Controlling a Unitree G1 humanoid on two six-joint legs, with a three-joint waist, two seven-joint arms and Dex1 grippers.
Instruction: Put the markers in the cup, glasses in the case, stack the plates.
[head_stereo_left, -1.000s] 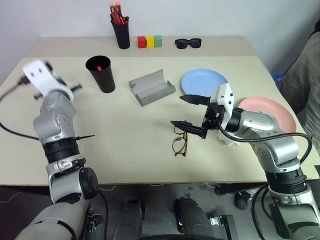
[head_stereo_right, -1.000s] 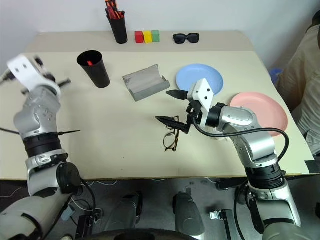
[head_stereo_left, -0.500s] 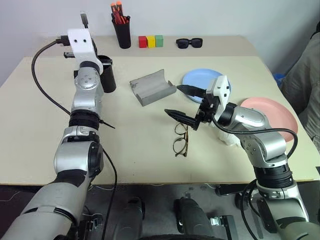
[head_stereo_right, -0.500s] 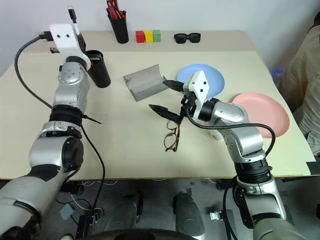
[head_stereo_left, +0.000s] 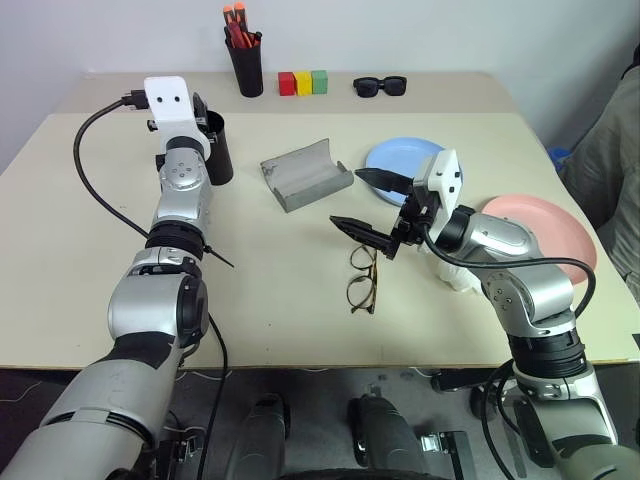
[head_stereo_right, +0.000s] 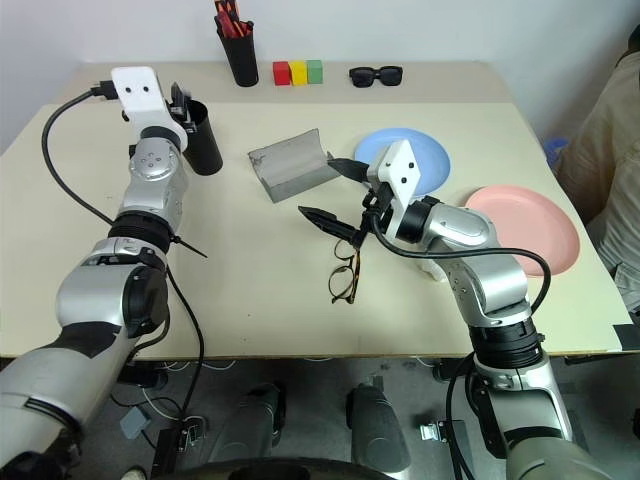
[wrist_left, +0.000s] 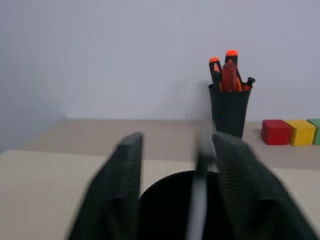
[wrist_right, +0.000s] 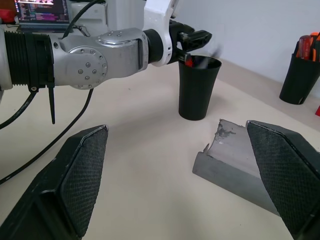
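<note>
Now: second marker dropping into the cup, glasses next

The left gripper (wrist_left: 175, 165) hovers right over the mouth of the black cup (head_stereo_left: 217, 150), its fingers parted, and a blurred thin marker (wrist_left: 198, 190) hangs between them in the left wrist view, apparently slipping down into the cup. A red-capped marker (wrist_right: 188, 61) already stands inside. The right gripper (head_stereo_left: 372, 205) waits with its jaws spread wide, empty, just above and behind the glasses (head_stereo_left: 361, 279), which lie folded on the table (head_stereo_left: 260, 290) in front of the open grey case (head_stereo_left: 305, 175). The light blue plate (head_stereo_left: 390, 158) sits behind the right arm, the pink plate (head_stereo_left: 560, 225) further to the right; the two are apart, not stacked.

The glasses look light, thin and easily bent, with lenses that would scratch or slip under hard pads. I judge the bridge or the frame front, across both rims, the safest hold, with a gentle squeeze; a single temple would likely swing or flex. The case's lid stands open, so the glasses can probably be laid straight into its trough.
</note>
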